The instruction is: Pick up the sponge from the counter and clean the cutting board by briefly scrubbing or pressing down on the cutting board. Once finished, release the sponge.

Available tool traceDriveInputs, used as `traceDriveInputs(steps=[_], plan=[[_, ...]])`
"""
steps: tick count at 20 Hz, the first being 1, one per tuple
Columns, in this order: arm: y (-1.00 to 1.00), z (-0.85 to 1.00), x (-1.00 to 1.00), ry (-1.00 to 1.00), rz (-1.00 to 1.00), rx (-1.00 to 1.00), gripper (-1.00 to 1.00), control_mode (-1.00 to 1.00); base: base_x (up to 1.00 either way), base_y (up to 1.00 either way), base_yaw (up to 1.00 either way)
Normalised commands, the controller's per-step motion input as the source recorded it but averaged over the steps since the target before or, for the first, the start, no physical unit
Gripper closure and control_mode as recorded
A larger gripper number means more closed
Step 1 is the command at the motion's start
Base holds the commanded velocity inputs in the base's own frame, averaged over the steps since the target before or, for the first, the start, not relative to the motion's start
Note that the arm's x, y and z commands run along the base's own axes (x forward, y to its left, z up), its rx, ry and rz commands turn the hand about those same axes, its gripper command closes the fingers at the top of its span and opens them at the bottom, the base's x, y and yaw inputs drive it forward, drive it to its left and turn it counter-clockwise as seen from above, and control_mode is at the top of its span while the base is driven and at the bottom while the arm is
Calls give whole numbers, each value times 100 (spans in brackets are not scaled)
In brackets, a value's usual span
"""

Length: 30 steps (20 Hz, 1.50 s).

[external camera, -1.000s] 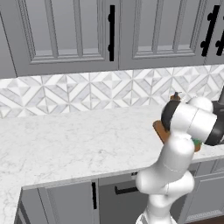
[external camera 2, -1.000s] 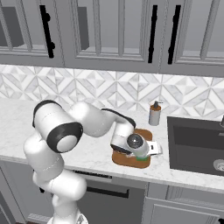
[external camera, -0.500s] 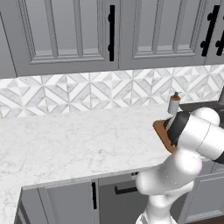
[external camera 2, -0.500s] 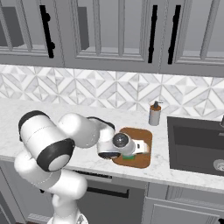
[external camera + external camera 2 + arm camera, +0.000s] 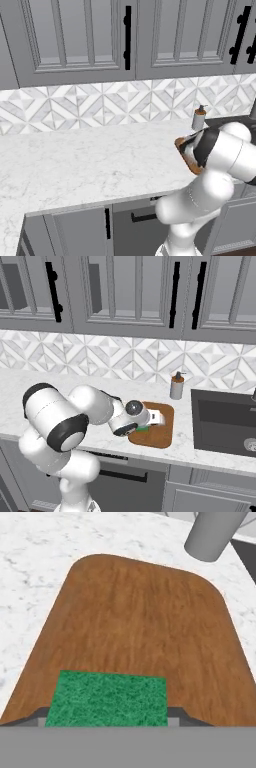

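Pickup done: gripper [image 5: 107,719] jaws clamp the sponge [image 5: 107,699] between them, low over the cutting board [image 5: 145,627] stretching ahead; scrubbing and release judged left.

Grey panelled wall cabinets [image 5: 130,291] with black bar handles [image 5: 174,293] run along the top, from ten to two o'clock. Beneath them lies a backsplash [image 5: 100,105] of grey-white diamond tiles. A dark sink [image 5: 225,421] sits at three o'clock in the right base view. Grey base cabinets [image 5: 75,232] stand at six o'clock.
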Motion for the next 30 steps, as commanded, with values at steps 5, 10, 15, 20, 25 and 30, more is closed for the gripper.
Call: traceDriveInputs(steps=[5, 10, 15, 20, 25, 30], plan=[[-57, 0, 97, 0, 0, 0, 100, -100, 0, 0, 0], [-74, -2, 42, 0, 0, 0, 100, -100, 0, 0, 0], [-14, -34, 0, 0, 0, 0, 100, -100, 0, 0, 0], [2, -56, 16, -7, 0, 7, 100, -100, 0, 0, 0], [20, -39, 5, -2, 0, 10, 100, -100, 0, 0, 0], [60, -6, -18, 0, 0, 8, 100, -100, 0, 0, 0]])
